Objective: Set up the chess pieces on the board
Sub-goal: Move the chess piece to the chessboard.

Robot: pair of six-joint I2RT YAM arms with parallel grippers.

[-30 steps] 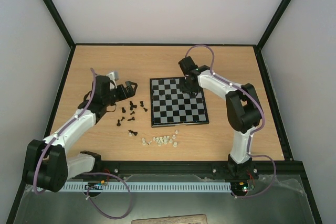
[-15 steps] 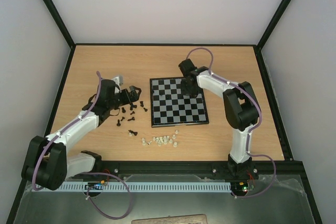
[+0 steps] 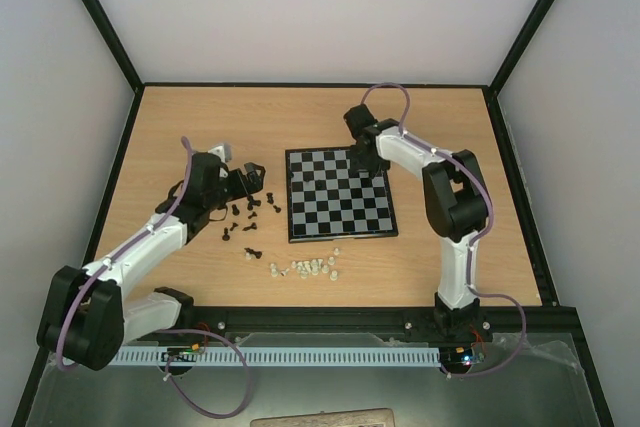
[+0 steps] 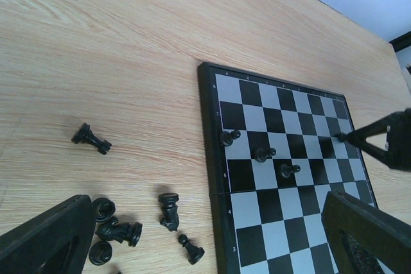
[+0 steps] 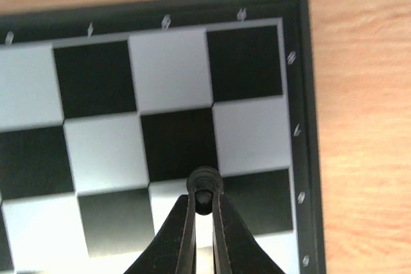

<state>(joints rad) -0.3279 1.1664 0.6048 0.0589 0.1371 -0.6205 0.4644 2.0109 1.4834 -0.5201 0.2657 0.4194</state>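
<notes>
The right gripper [image 5: 203, 205] hangs over the board [image 5: 307, 75] near its 1 o'clock corner. Its fingers [image 5: 229, 239] are pinched together on the head of a black pawn [image 5: 204, 181]. In the right wrist view the pawn sits at the seam between a black square and a pale one, one square in from the right rim. Whether its base touches the board cannot be told.

Three black pawns [image 4: 264, 154] stand upright on the board in a slanting line, each on its own square, starting just inside the rim that faces the left arm.

The left gripper [image 3: 254, 179] is held low above the wooden table [image 3: 200, 117] at the board's 9 o'clock. Its fingers [image 4: 48, 239] are spread wide apart and grip nothing. Under and around it lie the loose black chessmen [image 3: 250, 209] – several of them tipped on their sides in a small cluster. One toppled piece [image 4: 90, 138] lies apart from the rest, out toward 10 o'clock of the cluster in the left wrist view.

A short row of whitish chessmen [image 3: 305, 268] rests on the table at the board's 6 to 7 o'clock – close to its near rim but not touching it
</notes>
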